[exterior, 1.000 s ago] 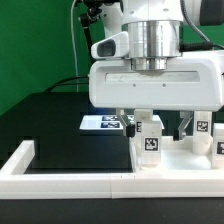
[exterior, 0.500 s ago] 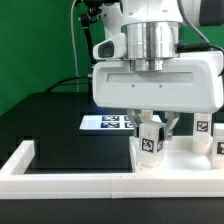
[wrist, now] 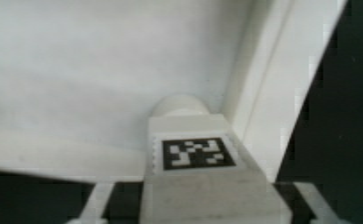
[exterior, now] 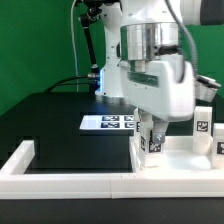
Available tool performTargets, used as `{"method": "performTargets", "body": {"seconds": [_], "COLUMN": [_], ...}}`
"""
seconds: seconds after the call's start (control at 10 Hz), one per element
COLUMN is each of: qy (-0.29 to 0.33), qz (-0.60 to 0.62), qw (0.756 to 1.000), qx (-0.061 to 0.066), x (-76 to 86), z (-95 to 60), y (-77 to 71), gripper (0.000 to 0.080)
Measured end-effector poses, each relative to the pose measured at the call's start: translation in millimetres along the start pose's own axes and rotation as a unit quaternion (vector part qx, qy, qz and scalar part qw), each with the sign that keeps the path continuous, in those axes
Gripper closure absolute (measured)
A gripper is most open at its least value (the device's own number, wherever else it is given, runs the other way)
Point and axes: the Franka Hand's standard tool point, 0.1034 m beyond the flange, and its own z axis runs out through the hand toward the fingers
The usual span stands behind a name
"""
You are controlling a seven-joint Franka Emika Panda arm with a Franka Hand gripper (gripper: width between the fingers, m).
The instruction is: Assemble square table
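The square table's white slab [exterior: 180,160] lies at the exterior view's right, inside the corner of the border wall. A white leg block [exterior: 152,143] with a black-and-white tag stands upright on the slab's near-left corner. My gripper [exterior: 152,128] hangs straight over it, its hand turned at a slant and its fingers down either side of the block. In the wrist view the leg [wrist: 196,150] fills the middle, with the slab [wrist: 89,80] behind it. My gripper [wrist: 199,186] is closed on the leg.
The marker board [exterior: 105,123] lies flat on the black table behind the leg. The low white border wall [exterior: 60,182] runs along the front and turns back at the exterior view's left. More tagged leg blocks [exterior: 203,125] stand at the right edge.
The hand has turned about its vertical axis, from broadside to a slant, staying over the leg. The leg's tag has turned with the hand.
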Motion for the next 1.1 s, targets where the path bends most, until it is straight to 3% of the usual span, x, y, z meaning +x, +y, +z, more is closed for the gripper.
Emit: {"method": "performTargets", "body": {"seconds": [0.3,0.5,0.7,0.8,1.0,1.1], "qy": [-0.012,-0.016,-0.015,-0.011,0.002,0.008], "qz": [0.19,0.268,0.269,0.223,0.054,-0.004], "qw": [0.981,0.962,0.962,0.974,0.998,0.999], "qx": [0.037,0.039,0.039,0.039,0.038,0.037], "x": [-1.5,-3.0,-2.6,-3.2,-5.9,-6.6], "z": [1.1,1.1,1.1,1.2,-0.3,-0.5], "y": [0.9,-0.4,-0.4,-0.4,-2.2,-2.6], "gripper": [0.0509,0.0509,0.0508,0.0508,0.0193,0.0193]}}
